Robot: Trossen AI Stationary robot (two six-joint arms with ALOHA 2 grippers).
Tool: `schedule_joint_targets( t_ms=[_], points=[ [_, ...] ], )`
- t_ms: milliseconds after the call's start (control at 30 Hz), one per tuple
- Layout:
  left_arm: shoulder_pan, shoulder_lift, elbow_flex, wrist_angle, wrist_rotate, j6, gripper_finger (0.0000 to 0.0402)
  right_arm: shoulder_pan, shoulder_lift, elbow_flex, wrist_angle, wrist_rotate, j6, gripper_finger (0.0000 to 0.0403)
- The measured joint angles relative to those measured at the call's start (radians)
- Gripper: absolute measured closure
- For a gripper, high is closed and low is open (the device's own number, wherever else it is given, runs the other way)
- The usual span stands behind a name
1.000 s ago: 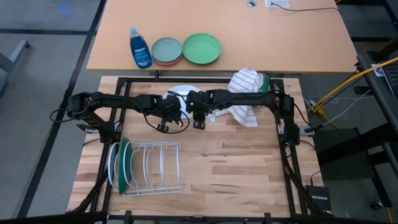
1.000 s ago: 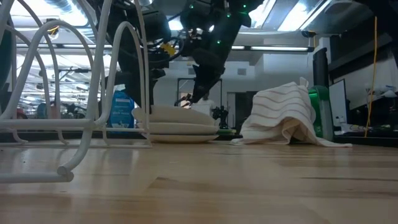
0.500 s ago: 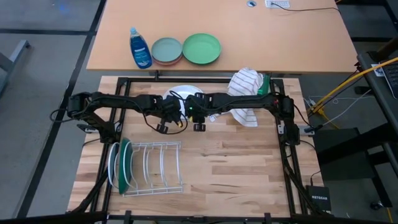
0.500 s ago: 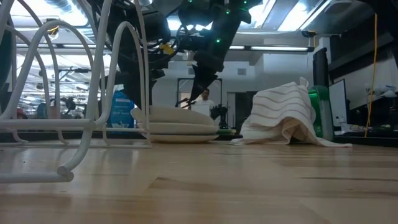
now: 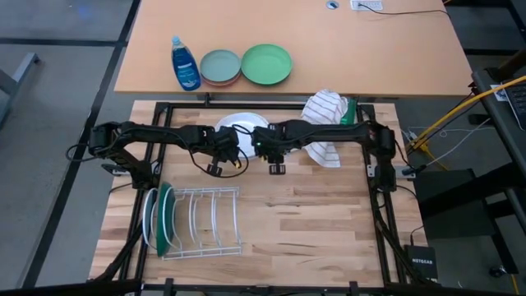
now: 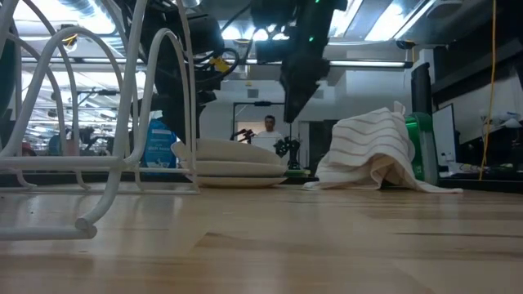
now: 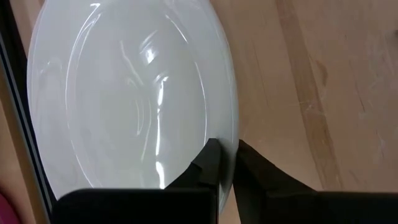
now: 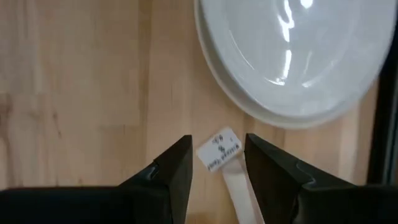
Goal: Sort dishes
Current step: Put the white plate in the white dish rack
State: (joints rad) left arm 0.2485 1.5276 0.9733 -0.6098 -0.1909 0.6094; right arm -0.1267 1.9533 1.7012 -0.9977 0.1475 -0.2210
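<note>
High view, plates: a stack of white plates (image 5: 240,125) lies at the table's far edge, beside a striped towel (image 5: 323,123); a dish rack (image 5: 201,220) near the front left holds one white plate (image 5: 149,218) and one dark green plate (image 5: 167,217) on edge.
High view, arms: the left gripper (image 5: 223,154) is at the stack's near rim; the right gripper (image 5: 274,156) hangs just beside the stack, over bare wood.
Low view: stack of white plates (image 6: 229,163) flat on the table, towel (image 6: 376,155) to its right, rack wires (image 6: 106,122) in front.
Left wrist view: fingers (image 7: 211,163) pressed together, pinching the top white plate's (image 7: 134,93) rim.
Right wrist view: fingers (image 8: 177,171) spread, nothing gripped, over a small paper tag (image 8: 219,149) lying beside the stack (image 8: 292,56).
</note>
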Motion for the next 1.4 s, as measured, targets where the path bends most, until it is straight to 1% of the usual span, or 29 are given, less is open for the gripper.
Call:
schedule_joint_targets(
  t_ms=[67,133,233,267,333,433,533,633,767,900,1067,1400],
  points=[
    [0.0,0.0,0.0,0.0,0.0,0.0,0.0387,-0.006,-0.035,-0.015,-0.01,0.0,0.004,0.0253],
    [0.0,0.0,0.0,-0.001,0.0,0.0,0.0387,-0.016,-0.082,-0.06,0.005,0.001,0.005,0.0253],
    [0.0,0.0,0.0,-0.002,0.0,0.0,0.0387,-0.043,-0.173,-0.188,0.077,-0.001,0.042,0.0253],
    [0.0,0.0,0.0,-0.002,0.0,0.0,0.0387,-0.055,-0.207,-0.256,0.139,-0.001,0.063,0.0253],
    [0.0,0.0,0.0,-0.001,0.0,0.004,0.0387,-0.077,-0.271,-0.408,0.322,-0.009,0.107,0.0253],
    [0.0,0.0,0.0,-0.001,0.0,0.002,0.0387,-0.093,-0.334,-0.618,0.677,-0.034,0.188,0.0253],
    [0.0,0.0,0.0,0.0,0.0,0.0,0.0387,-0.089,-0.343,-0.728,0.975,-0.045,0.214,0.0253],
    [0.0,0.0,0.0,0.0,0.0,-0.005,0.0387,-0.074,-0.332,-0.749,1.084,-0.088,0.136,0.0253],
    [-0.001,0.0,0.0,0.001,0.001,-0.013,0.0387,-0.052,-0.302,-0.75,1.137,-0.106,-0.005,0.0253],
    [-0.013,0.0,0.0,0.011,0.0,-0.032,0.0387,-0.034,-0.269,-0.75,1.189,-0.107,-0.098,0.0253],
    [-0.035,0.0,0.0,0.025,-0.004,-0.04,0.0387,-0.03,-0.24,-0.749,1.212,-0.114,-0.106,0.0253],
    [-0.08,0.0,0.0,0.04,-0.003,-0.056,0.0387,-0.03,-0.203,-0.749,1.205,-0.114,-0.107,0.0253]
  ],
)
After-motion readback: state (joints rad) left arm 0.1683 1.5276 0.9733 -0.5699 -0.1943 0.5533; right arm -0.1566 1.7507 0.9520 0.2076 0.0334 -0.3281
